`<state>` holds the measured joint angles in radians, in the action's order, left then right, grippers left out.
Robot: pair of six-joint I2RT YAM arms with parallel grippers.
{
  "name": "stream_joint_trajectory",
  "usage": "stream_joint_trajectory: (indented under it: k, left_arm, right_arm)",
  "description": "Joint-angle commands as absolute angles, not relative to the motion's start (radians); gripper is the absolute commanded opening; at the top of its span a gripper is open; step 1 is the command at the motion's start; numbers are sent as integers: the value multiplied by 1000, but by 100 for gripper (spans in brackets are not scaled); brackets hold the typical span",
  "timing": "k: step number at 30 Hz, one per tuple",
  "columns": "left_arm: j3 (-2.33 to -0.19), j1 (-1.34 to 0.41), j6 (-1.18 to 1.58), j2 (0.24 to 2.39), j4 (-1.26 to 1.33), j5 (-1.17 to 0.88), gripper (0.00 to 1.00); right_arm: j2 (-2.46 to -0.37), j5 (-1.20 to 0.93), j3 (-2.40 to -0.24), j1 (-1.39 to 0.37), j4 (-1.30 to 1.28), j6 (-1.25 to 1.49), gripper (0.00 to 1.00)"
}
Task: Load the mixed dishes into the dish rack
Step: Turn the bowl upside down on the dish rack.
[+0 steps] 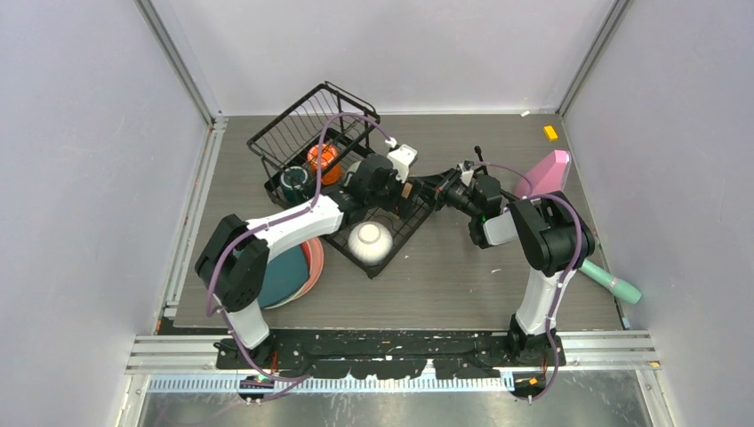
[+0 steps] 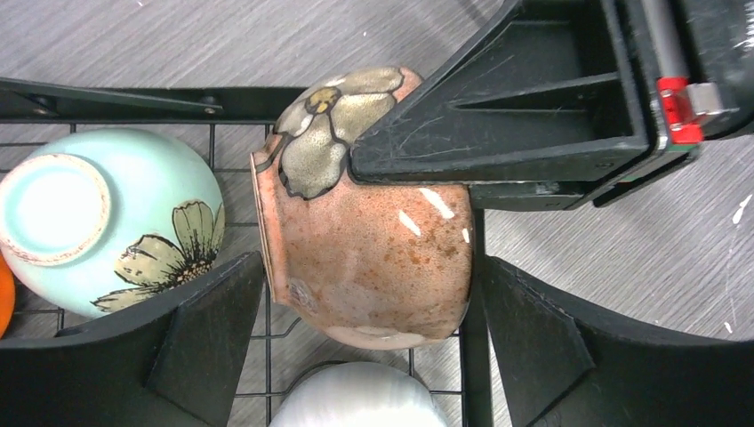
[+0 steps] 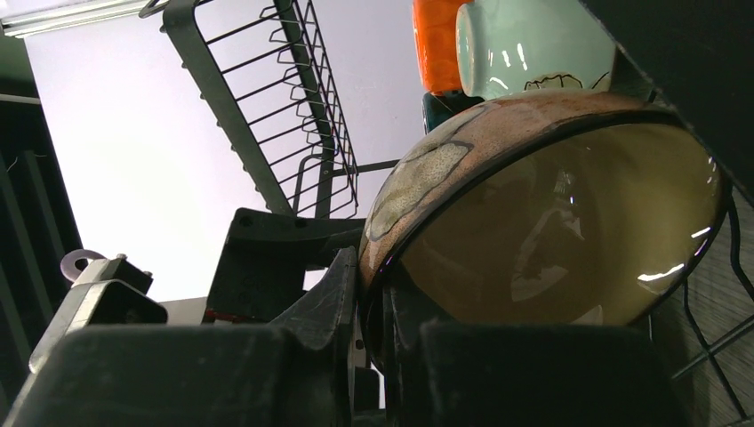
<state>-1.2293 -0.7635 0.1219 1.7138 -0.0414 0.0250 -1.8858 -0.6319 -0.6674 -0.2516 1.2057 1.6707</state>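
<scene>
My left fingers (image 2: 204,347) are spread to either side of the tan bowl (image 2: 373,258), close against its rim and base; I cannot tell whether they squeeze it. The bowl is tipped on its side over the edge of the dish rack (image 1: 298,133), which runs from the worktop's (image 1: 480,276) far left corner toward its middle. My right fingers (image 2: 533,116) pinch the bowl's rim, one inside, one outside. A mint bowl (image 2: 116,222) rests upside down in the rack just beside it.
</scene>
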Motion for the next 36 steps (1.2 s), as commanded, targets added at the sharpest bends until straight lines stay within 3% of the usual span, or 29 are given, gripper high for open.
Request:
stream_joint_trajectory:
  k: [1,7,14,23,33,36]
  left_arm:
    - [-1281,-758,125,1732,-105,60,94]
    - [-1296,-758,118,1766,-123,72,94]
    - [-1280,-758,141,1803,-87,-31,78]
    - [-1258,-755,145,1798,-40,-124,81]
    - [-1245,-732,173,1784,-25,-206,51]
    - [-1255,-732,165,1778,-33,-217,36]
  right_arm:
    - [-1912,-606,-643,-224,1172,1634,3]
    - [-1904,-609,-642,-222,1172,1635,4]
    - [-1903,-620,-640,-222,1177,1637,6]
    - [-1910,-624,-641,-222,1186,1643,9]
    - [-1903,-629,-641,-221,1179,1641,15]
    - [-1904,-632,-646,-221,1177,1643,20]
